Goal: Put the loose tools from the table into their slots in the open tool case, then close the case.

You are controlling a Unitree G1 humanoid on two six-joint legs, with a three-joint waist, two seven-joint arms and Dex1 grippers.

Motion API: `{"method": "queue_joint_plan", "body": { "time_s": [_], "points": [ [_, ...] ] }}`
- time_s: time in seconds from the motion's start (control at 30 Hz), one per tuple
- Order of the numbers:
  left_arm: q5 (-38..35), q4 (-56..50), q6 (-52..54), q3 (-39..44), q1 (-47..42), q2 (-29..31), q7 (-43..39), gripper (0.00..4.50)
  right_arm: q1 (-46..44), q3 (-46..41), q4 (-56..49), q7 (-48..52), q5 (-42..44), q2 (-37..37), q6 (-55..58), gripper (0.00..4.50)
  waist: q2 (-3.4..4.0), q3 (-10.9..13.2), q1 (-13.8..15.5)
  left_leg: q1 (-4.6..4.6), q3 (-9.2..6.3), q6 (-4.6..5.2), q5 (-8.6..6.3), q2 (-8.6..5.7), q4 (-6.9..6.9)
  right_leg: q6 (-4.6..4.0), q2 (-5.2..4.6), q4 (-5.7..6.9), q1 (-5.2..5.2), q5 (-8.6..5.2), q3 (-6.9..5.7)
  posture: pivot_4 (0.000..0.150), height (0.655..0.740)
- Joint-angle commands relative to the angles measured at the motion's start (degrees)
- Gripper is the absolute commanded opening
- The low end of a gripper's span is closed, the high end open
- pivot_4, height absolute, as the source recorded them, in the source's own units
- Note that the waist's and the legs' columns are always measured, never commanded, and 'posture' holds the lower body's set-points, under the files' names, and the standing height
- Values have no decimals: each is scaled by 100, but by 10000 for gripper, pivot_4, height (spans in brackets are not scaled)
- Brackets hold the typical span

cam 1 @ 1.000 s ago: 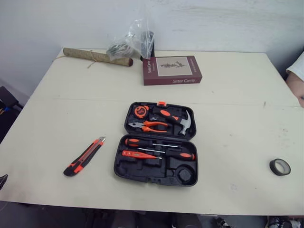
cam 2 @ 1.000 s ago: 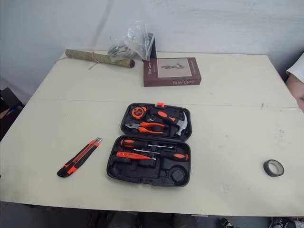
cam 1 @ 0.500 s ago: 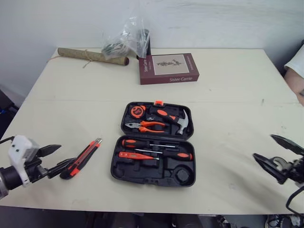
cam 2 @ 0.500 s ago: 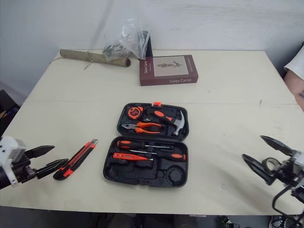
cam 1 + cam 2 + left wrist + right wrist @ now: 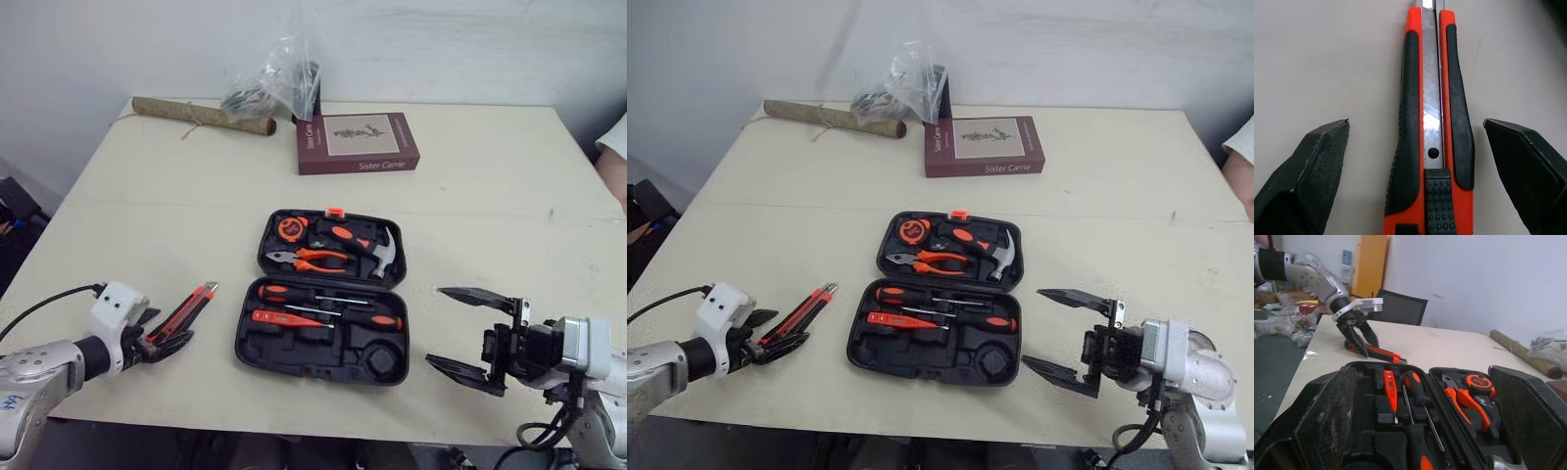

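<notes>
Black fingers (image 5: 1315,169) of the left gripper (image 5: 165,335) stand spread wide, one on each side of the orange and black utility knife (image 5: 189,311), with neither pad touching it. The knife lies flat on the cream table (image 5: 470,176), just left of the open black plastic tool case (image 5: 242,343), its metal-tipped end pointing far and right towards the case. The gripper straddles its near end.

The right gripper (image 5: 436,326) is also open and holds nothing. It hovers just right of the case's near half, pointing at it.

The knife should be light and stiff. Its long sides carry black ribbed panels that look rubbery and ought to give the pads good purchase. The bare steel strip down the middle and the ridged slider are poorer places to press. The best hold is probably across the width, on those side panels and nearer the middle of the body than the butt, so it will not swing when lifted. It sits low, so the fingertips must come almost to the tabletop before closing. The blade end is best kept clear of the case foam. An empty recess in the case's near left part looks like its slot.
</notes>
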Motion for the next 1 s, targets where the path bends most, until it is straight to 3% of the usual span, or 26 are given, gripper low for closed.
{"method": "queue_joint_plan", "body": {
  "time_s": [0.03, 0.13, 0.27, 0.33, 0.43, 0.57, 0.77, 0.87, 1.0],
  "points": [
    [52, -16, 310, -418, 92, 109, -194, 39160, 62, -38, 81, 113, -61, 32, -192, 45000, 3, -2, 32, 0, 0, -4, 2, 0, 0, 0, 0, -1, 0, 0, 0, 1500, 7400],
    [89, -45, 330, -517, 136, 129, -244, 30227, 73, -97, 212, 97, -127, 33, -303, 45000, 14, -8, 30, -1, 5, -8, 3, 0, -1, -1, 0, -6, 0, -1, 5, 1500, 7400],
    [250, -6, -208, -423, 49, 21, -287, 15127, 118, -168, 339, 62, -169, 7, -399, 45000, 20, -12, 32, 0, 9, -10, 1, 0, -1, -1, 0, -12, 2, -1, 8, 1500, 7400],
    [251, 14, -690, -302, -90, -55, -442, 15120, 164, -215, 391, 43, -180, -8, -445, 45000, 20, -12, 53, -1, 8, -9, 1, 0, -1, -1, 0, -11, 1, -1, 7, 1500, 7400],
    [23, -219, -1792, -61, -414, -6, -1312, 15120, 297, -357, 467, 122, -143, -71, -499, 45000, 10, -6, 60, -5, 6, -9, 2, 0, 1, -1, 0, -10, 0, -1, 3, 1500, 7400],
    [-759, -627, -1719, -149, -1138, 279, -2224, 15120, 426, -579, 625, 398, -45, -262, -521, 45000, -23, 2, 47, -18, -3, -28, 12, 1, 1, -2, 0, -15, -2, -1, -9, 1500, 7400],
    [-588, -814, -1519, -1669, -2355, 779, -3268, 15120, 342, -507, 589, 495, 35, -334, -360, 45000, -10, 8, -60, -10, 12, -26, 13, 1, 0, 0, 16, -15, 3, 0, -4, 1500, 7400],
    [171, -844, -1356, -2825, -3318, 768, -3391, 15120, 334, -456, 609, 560, -26, -357, -364, 45000, -27, 19, -59, -12, 8, -26, 20, 2, 13, 4, 26, -1, 2, 2, -3, 1500, 7400],
    [877, -892, -1069, -3827, -3928, 655, -3355, 15120, 409, -481, 583, 533, -73, -343, -370, 45000, -27, 19, -77, -13, 14, -24, 24, 0, 16, 13, 72, 0, 2, 7, 15, 1500, 7400]
  ]
}}
